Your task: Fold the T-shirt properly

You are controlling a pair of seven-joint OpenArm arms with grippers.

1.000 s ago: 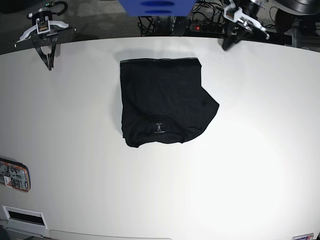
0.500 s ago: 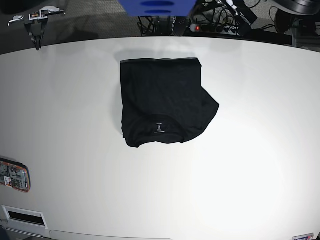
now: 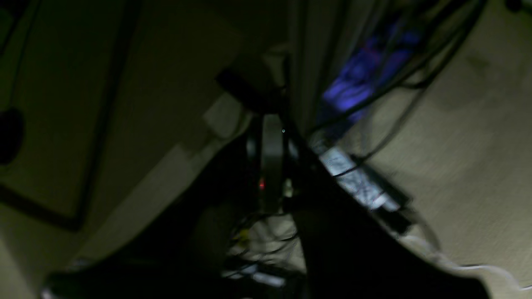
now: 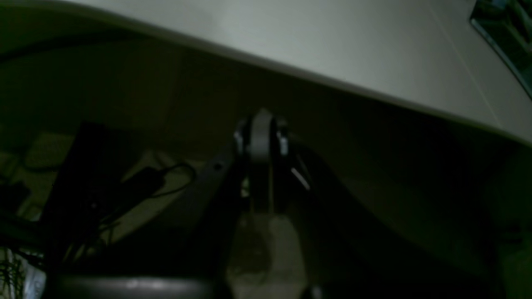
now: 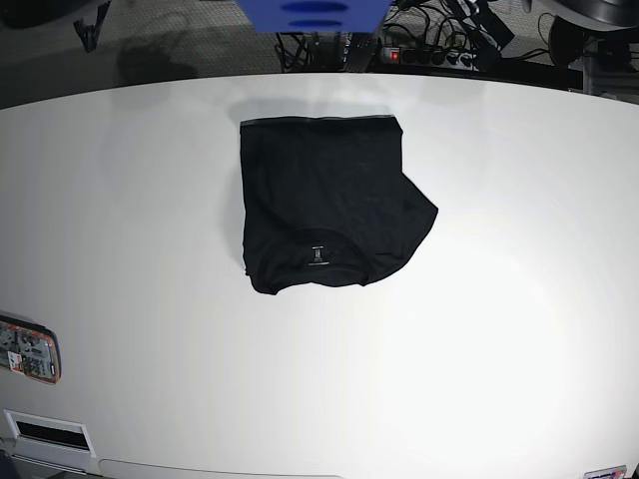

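Note:
The black T-shirt (image 5: 324, 200) lies folded into a rough rectangle on the white table (image 5: 519, 299), with one rounded flap sticking out on its right. A tiny pale label mark shows near its front edge. Neither gripper touches it. My right gripper (image 4: 261, 118) is shut with nothing in it and hangs beyond the table's far edge; in the base view only a dark tip (image 5: 92, 25) shows at the top left. My left gripper (image 3: 272, 122) is shut and empty over a dim floor with cables. The T-shirt is outside both wrist views.
An orange-edged device (image 5: 28, 351) lies at the table's left edge, with a white box (image 5: 45, 431) at the front left corner. A blue object (image 5: 312, 14) hangs over the far edge. A power strip (image 5: 414, 55) and cables lie on the floor behind.
Both arms have drawn back from the table's far edge. The right gripper went up and left to the frame's corner, and the left one dropped out of the base view. The T-shirt has not moved.

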